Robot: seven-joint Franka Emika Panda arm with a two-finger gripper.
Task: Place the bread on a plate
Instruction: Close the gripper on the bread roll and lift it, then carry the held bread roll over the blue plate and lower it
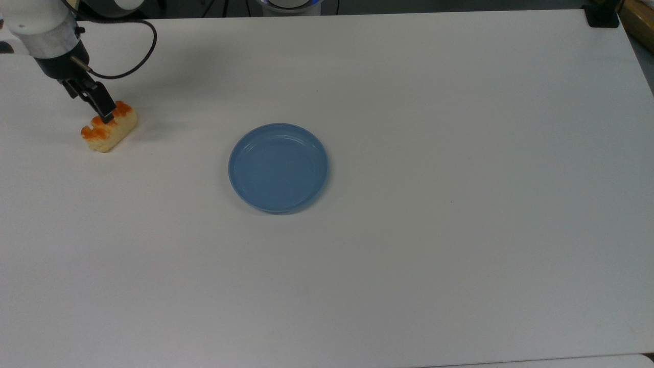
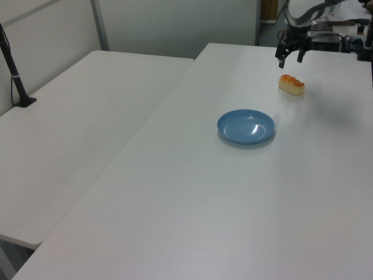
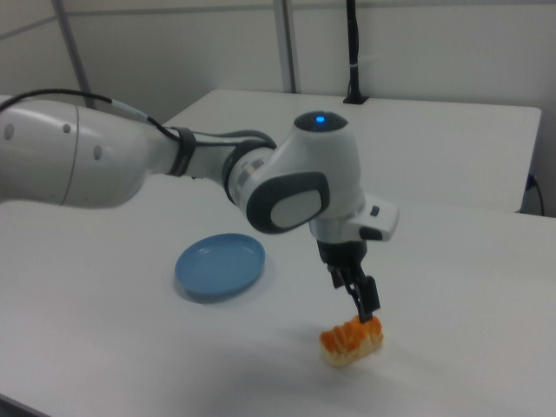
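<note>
The bread [image 1: 110,131] lies on the white table at the top view's far left, a pale roll with orange-brown bumps; it also shows as the bread [image 2: 291,85] and the bread [image 3: 352,340]. My gripper [image 1: 104,115] hangs just above its top. In the left view the gripper [image 2: 291,61] has its two fingers apart, so it is open, with nothing held. In the right view the gripper [image 3: 365,311] ends just over the roll's bumps. The blue plate [image 1: 278,167] sits empty near the table's middle, apart from the roll, and is also seen as the plate [image 2: 246,126] and the plate [image 3: 220,264].
A black cable [image 1: 145,53] loops from the arm over the table's far left corner. A black clamp [image 1: 602,16] sits at the top view's upper right corner. A second table [image 2: 76,116] with a black post [image 2: 16,79] adjoins on the left view's left.
</note>
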